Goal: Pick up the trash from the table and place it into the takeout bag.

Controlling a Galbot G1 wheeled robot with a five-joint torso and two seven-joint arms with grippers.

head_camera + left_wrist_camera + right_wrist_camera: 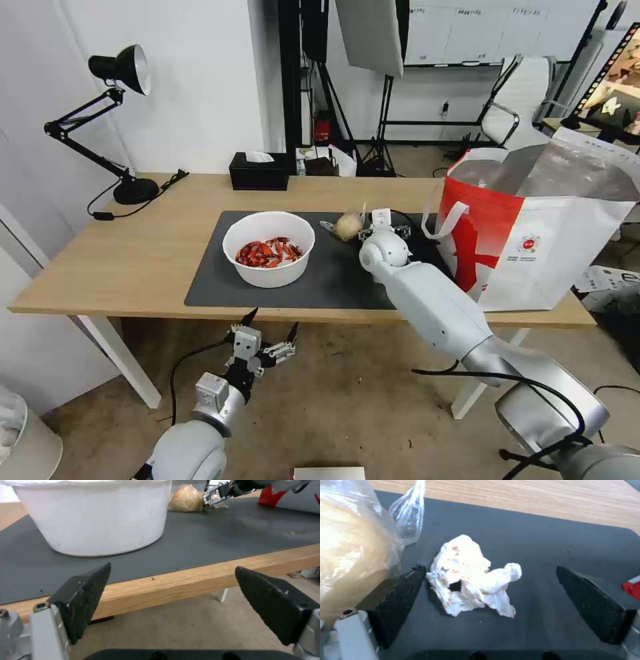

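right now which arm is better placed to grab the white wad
Right. The right hand is open down on the mat with the white wad between its fingers. The left hand is open in front of the table's near edge.

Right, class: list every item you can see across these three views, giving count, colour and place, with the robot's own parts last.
Table: one, light wood, white legs.
Mat: one, dark grey, on table.
Bowl: one, white, red scraps inside, on mat.
Ball: one, tan, plastic-wrapped, beside the bowl.
Wad: one, white, on mat.
Takeout bag: one, white and red, table's right end.
Tissue box: one, black, table's far edge.
Lamp: one, black, far left.
Right gripper: open around wad.
Left gripper: open, before table's near edge.
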